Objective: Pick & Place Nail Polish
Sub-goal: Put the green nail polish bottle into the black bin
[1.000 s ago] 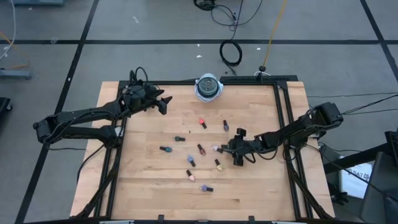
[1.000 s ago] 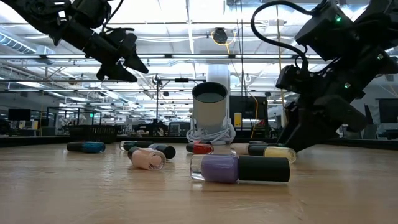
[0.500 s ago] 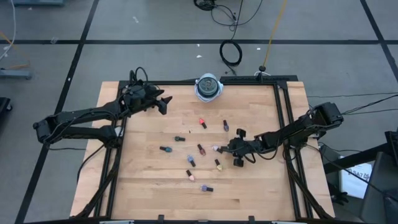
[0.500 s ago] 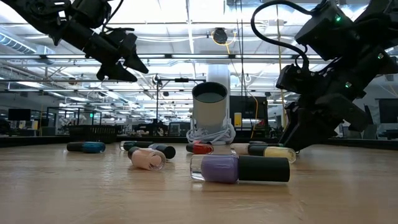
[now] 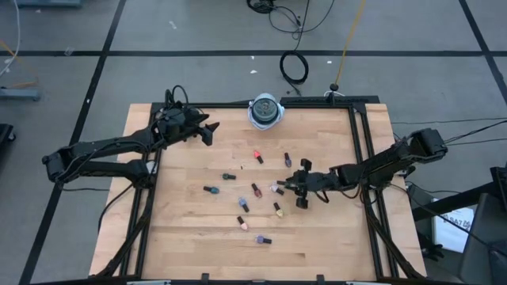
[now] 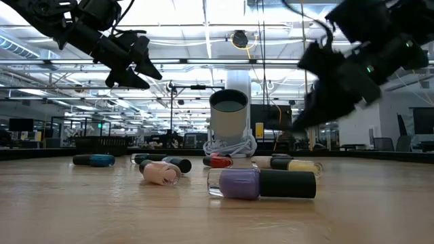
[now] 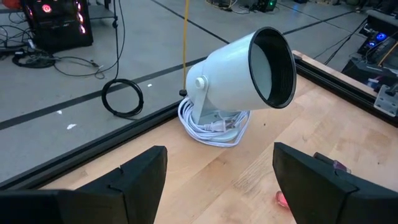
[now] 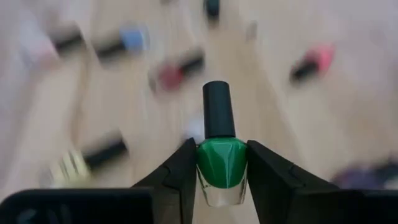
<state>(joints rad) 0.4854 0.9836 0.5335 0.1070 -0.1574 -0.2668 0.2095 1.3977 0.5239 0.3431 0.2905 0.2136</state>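
High view: the right gripper [image 5: 295,188] is seen mid-tabletop [image 5: 190,237] among scattered bottles. Left wrist view: the left gripper [image 7: 217,180], spread apart, is parked near the white lamp [image 7: 245,78]. Right wrist view: the green bottle [image 8: 221,163] is clamped; a level, steady lift is advised.

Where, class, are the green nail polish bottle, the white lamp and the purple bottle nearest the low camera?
green nail polish bottle [image 8: 221,163]: right wrist view, on its glass body.
white lamp [image 7: 239,76]: left wrist view, on its shade.
purple bottle [image 6: 239,183]: low view, on its glass body.
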